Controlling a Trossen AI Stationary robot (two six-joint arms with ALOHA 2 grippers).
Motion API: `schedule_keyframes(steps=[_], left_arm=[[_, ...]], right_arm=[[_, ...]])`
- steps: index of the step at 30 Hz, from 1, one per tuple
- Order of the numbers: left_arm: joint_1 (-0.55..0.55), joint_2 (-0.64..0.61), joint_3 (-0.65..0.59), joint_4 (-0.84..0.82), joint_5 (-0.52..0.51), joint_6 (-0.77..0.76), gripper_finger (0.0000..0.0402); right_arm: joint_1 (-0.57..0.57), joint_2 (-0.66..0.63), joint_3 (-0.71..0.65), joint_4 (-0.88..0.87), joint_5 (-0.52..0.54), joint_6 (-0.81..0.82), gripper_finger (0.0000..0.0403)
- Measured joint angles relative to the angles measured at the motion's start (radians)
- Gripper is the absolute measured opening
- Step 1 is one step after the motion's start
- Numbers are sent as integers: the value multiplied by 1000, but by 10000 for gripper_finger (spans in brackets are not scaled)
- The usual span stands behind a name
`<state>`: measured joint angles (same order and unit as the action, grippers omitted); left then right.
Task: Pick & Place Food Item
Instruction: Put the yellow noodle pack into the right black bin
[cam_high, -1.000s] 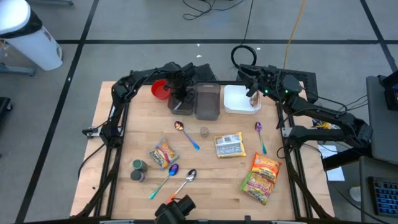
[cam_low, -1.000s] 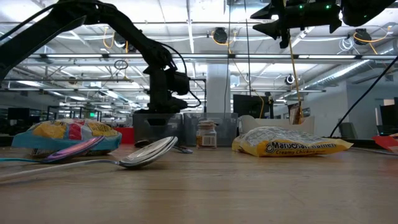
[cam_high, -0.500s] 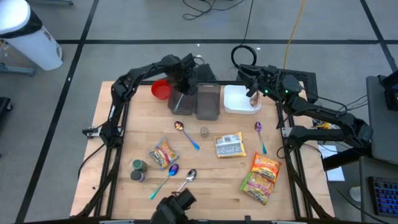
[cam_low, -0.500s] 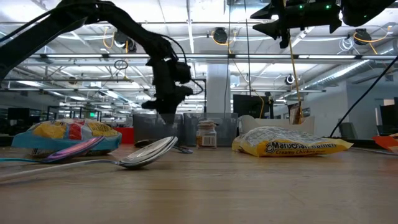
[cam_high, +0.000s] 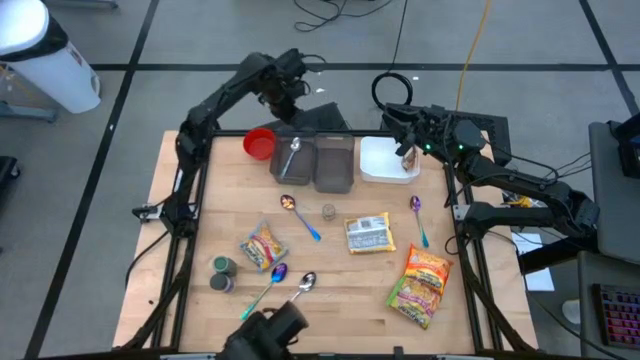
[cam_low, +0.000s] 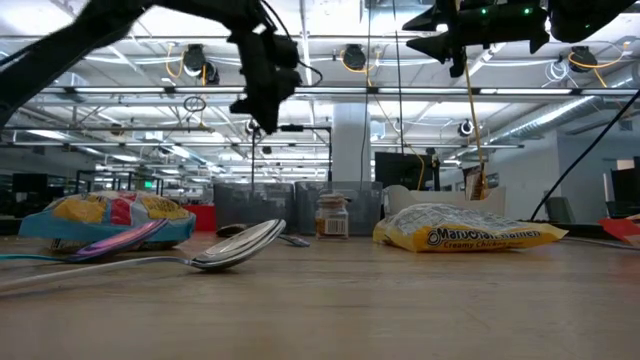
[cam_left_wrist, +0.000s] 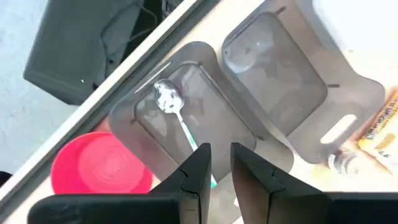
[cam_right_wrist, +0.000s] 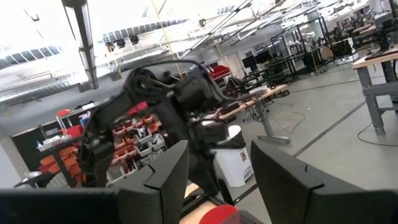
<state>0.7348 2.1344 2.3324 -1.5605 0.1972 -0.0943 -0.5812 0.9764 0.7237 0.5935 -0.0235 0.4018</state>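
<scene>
A silver spoon with a teal handle (cam_high: 290, 160) lies in the left grey plastic bin (cam_left_wrist: 186, 124), the empty left pincer (cam_left_wrist: 219, 163) hovers above, slightly apart; the right pincer (cam_right_wrist: 217, 163), apart, waits over the white tray (cam_high: 385, 160); next likely comes fetching another worktop (cam_high: 330, 270) item.

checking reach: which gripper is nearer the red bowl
Left. The left gripper hangs above the table's far edge, just beyond the red bowl; the right gripper waits past both grey bins.
</scene>
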Motion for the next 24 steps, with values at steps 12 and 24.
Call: schedule_keyframes(steps=[12, 24], left_arm=[[-17, -310, -44, 47, -20, -46, 67], [-25, -742, -518, 430, -66, -156, 67]], right_arm=[[0, 0, 0, -11, 0, -29, 166], [0, 0, 0, -19, -5, 57, 166]])
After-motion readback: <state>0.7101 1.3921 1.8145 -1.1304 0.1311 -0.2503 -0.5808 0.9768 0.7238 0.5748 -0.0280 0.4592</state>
